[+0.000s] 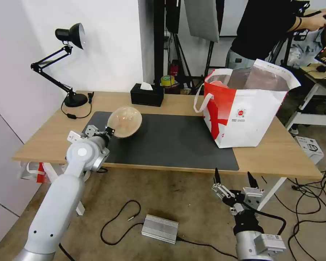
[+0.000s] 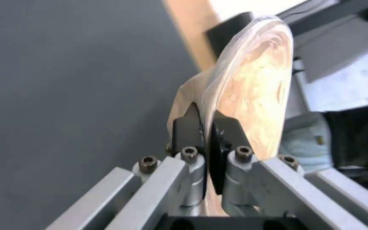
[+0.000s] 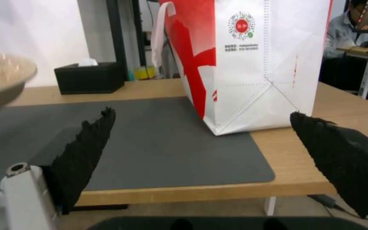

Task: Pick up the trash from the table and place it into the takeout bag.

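Above the grey mat [image 1: 177, 139], left gripper [image 2: 205, 119] clenched on seemingly paper-like beige bowl's [image 1: 125, 121] thin rim.

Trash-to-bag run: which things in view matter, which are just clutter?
In play: beige bowl pinched at its rim by left gripper; takeout bag; table; open right gripper.
Clutter: tissue box, desk lamp, floor cables.

The takeout bag [image 3: 252, 64] carried a small round red logo [image 3: 241, 25] with tiny lines of print under it, but these were too small to read.
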Motion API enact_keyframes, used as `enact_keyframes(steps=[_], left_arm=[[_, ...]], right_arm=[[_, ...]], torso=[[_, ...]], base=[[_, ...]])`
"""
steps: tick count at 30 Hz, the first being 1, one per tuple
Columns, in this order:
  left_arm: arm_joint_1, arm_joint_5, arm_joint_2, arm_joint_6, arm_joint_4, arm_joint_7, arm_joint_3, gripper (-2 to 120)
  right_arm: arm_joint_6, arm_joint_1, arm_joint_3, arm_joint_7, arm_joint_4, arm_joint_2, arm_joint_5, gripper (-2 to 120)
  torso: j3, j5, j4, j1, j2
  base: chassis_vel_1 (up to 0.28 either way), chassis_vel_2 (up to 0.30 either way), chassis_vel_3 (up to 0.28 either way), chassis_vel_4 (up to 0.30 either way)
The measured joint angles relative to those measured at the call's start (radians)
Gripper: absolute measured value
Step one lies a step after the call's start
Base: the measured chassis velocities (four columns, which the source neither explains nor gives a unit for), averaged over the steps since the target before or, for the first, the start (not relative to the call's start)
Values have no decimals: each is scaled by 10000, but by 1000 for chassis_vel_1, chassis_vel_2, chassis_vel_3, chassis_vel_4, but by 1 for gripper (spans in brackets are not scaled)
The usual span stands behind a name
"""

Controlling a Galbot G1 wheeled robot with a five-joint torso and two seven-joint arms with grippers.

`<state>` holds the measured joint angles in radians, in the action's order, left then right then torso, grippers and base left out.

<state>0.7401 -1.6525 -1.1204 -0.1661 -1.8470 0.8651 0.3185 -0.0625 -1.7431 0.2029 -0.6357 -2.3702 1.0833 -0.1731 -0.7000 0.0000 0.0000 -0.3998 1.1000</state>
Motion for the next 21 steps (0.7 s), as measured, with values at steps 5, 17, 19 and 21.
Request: enact_keyframes(steps=[5, 17, 19, 21], left_arm=[[-252, -87, 257, 216, -368, -477, -229, 1], [-583, -114, 328, 312, -346, -608, -590, 1], [-687, -122, 334, 332, -266, -707, -691, 1], [-741, -122, 337, 346, -250, -743, -744, 1]], right_arm=[[0, 0, 0, 0, 0, 0, 0, 100], [0, 0, 0, 0, 0, 0, 0, 100], [0, 0, 0, 0, 0, 0, 0, 100], [0, 0, 0, 0, 0, 0, 0, 100]], torso=[[0, 1, 0, 0, 0], [0, 0, 0, 0, 0], [0, 0, 0, 0, 0], [0, 0, 1, -1, -1]], base=[[0, 0, 0, 0], [0, 0, 0, 0], [0, 0, 0, 0], [0, 0, 0, 0]])
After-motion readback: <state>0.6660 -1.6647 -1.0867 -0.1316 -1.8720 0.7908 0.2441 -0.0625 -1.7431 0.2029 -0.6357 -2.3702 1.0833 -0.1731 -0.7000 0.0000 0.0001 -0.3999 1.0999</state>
